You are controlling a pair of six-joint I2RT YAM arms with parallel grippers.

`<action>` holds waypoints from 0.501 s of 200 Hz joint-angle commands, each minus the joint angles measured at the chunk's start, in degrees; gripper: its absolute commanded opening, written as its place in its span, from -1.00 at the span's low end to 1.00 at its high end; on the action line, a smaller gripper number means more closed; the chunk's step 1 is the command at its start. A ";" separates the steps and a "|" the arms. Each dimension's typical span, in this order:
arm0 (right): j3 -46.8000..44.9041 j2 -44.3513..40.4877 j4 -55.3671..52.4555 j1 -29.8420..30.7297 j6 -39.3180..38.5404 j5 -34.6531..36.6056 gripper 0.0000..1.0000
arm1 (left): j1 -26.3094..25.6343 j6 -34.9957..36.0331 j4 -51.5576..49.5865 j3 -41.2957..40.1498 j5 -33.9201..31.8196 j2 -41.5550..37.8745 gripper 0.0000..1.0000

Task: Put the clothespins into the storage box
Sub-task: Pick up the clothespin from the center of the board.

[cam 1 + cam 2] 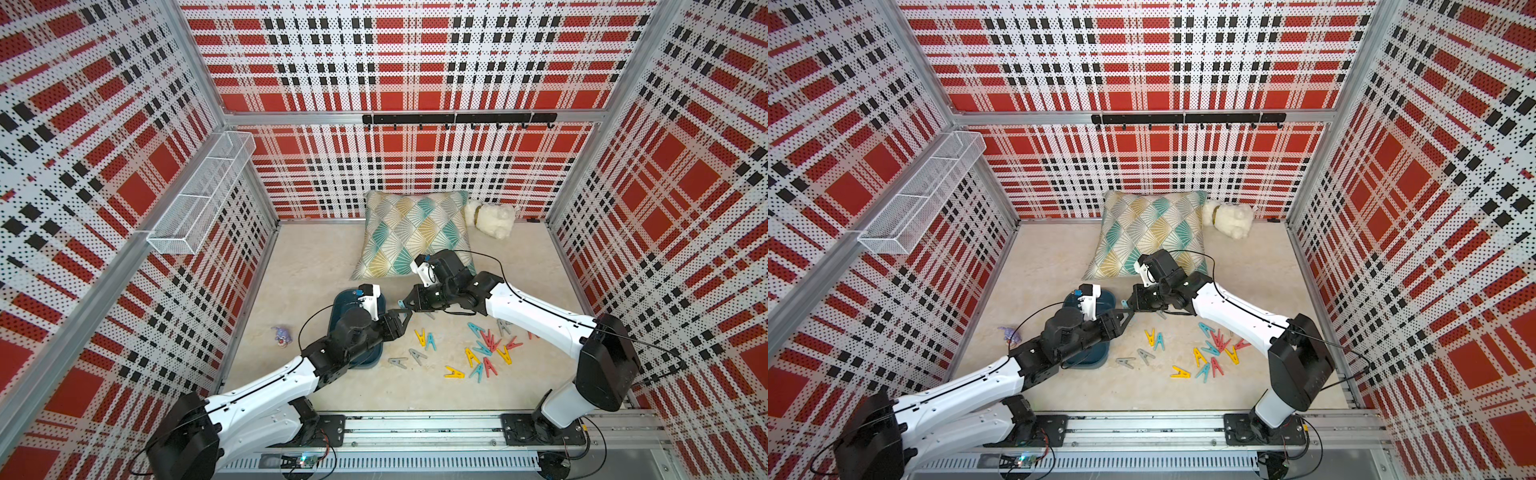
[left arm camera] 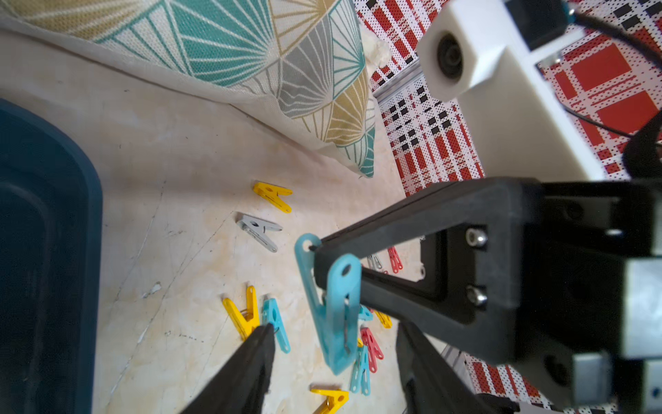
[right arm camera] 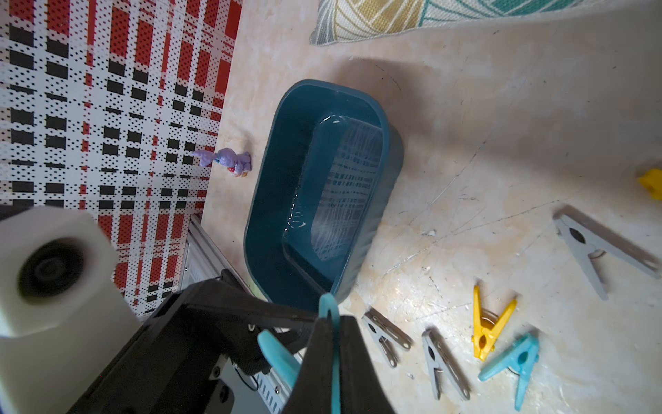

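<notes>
My right gripper is shut on one leg of a teal clothespin, holding it in the air just right of the storage box. My left gripper is open. Its two fingers flank the peg's lower end, apart from it. In both top views the two grippers meet tip to tip beside the dark teal box, which looks empty in the right wrist view. Several yellow, teal, red and grey clothespins lie loose on the floor to the right. The left arm covers much of the box from above.
A patterned cushion and a white plush toy lie at the back. A small purple figure stands left of the box. A white wire basket hangs on the left wall and a black hook rail on the back wall.
</notes>
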 commanded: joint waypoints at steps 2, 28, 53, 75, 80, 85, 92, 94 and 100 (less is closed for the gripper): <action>0.43 -1.06 1.28 1.39 1.78 -1.25 -0.78 | -1.16 2.45 -3.39 2.59 -4.46 0.56 0.08; 0.26 -0.41 2.04 1.92 3.10 -1.48 -0.77 | -2.02 3.04 -4.48 4.47 -6.55 1.93 -0.06; 0.35 -0.32 2.43 2.53 3.93 -1.36 -0.77 | -3.35 3.90 -6.65 6.07 -9.32 3.64 -0.08; 0.35 -0.07 3.01 2.89 4.56 -1.83 -0.76 | -4.29 4.36 -7.04 6.66 -10.55 4.76 -0.05; 0.48 -0.01 2.96 2.98 4.60 -1.88 -0.76 | -4.50 4.40 -7.04 6.74 -10.78 4.89 -0.04; 0.59 0.16 2.97 3.06 4.68 -1.92 -0.76 | -4.58 4.40 -7.04 6.84 -11.00 4.99 -0.04; 0.61 0.25 2.93 3.16 4.73 -1.88 -0.76 | -4.74 4.40 -7.04 6.84 -11.30 5.11 -0.04; 0.61 0.22 2.99 3.16 4.76 -1.88 -0.76 | -4.77 4.40 -7.04 6.88 -11.40 5.16 -0.04; 0.53 0.24 3.02 3.17 4.94 -1.80 -0.76 | -4.94 4.40 -6.89 6.92 -11.45 5.21 -0.04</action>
